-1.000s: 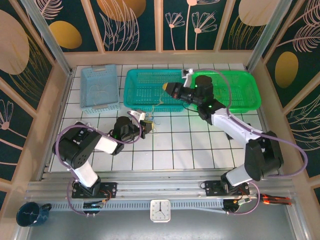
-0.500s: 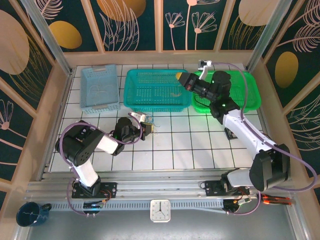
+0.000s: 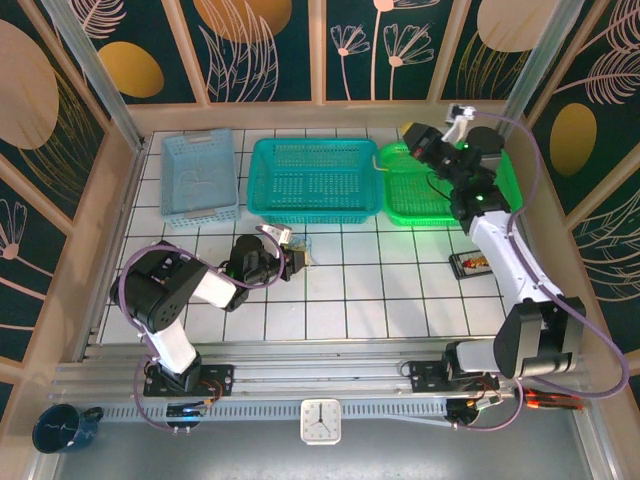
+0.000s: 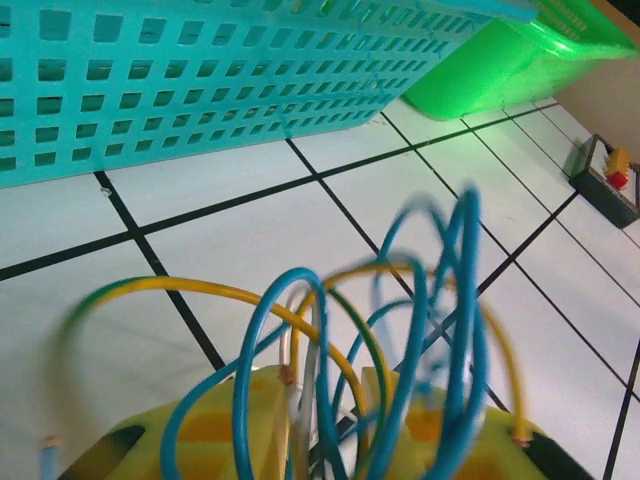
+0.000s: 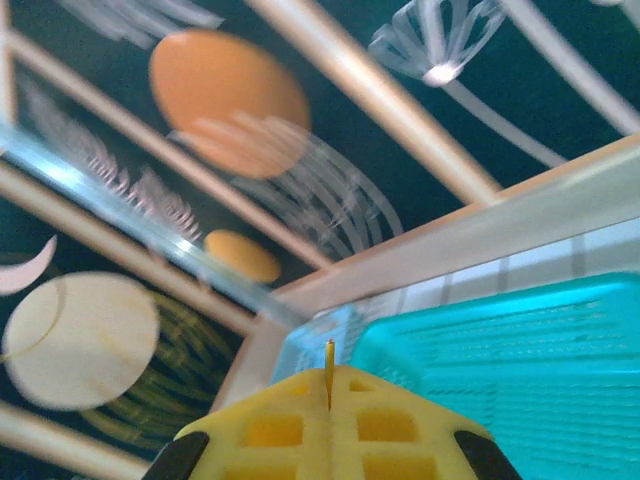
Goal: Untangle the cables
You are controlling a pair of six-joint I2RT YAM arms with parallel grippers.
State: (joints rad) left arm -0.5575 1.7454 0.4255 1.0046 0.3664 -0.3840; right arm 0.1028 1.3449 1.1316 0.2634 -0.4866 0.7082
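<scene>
The cables (image 4: 330, 330) are a knot of blue, yellow, whitish and green loops standing up from my left gripper (image 4: 335, 405), whose yellow fingers (image 4: 230, 430) are opening around their lower ends. From above, this small knot (image 3: 302, 253) sits at the left gripper (image 3: 288, 262), low over the white tiles in front of the teal basket. My right gripper (image 3: 408, 134) is raised over the back left corner of the green basket. Its yellow fingers (image 5: 270, 430) are pressed together on one thin yellow cable (image 5: 329, 368), whose end pokes up from the seam.
Three baskets line the back: light blue (image 3: 200, 175), teal (image 3: 313, 180) and green (image 3: 480, 190). The teal basket's wall (image 4: 200, 80) stands close ahead of the left gripper. A small black tray (image 3: 470, 263) with red and yellow bits lies on the tiles at the right.
The right arm has swung right and back, from over the teal basket to the green basket's far corner, gripper still shut. The left gripper and its knot have stayed put.
</scene>
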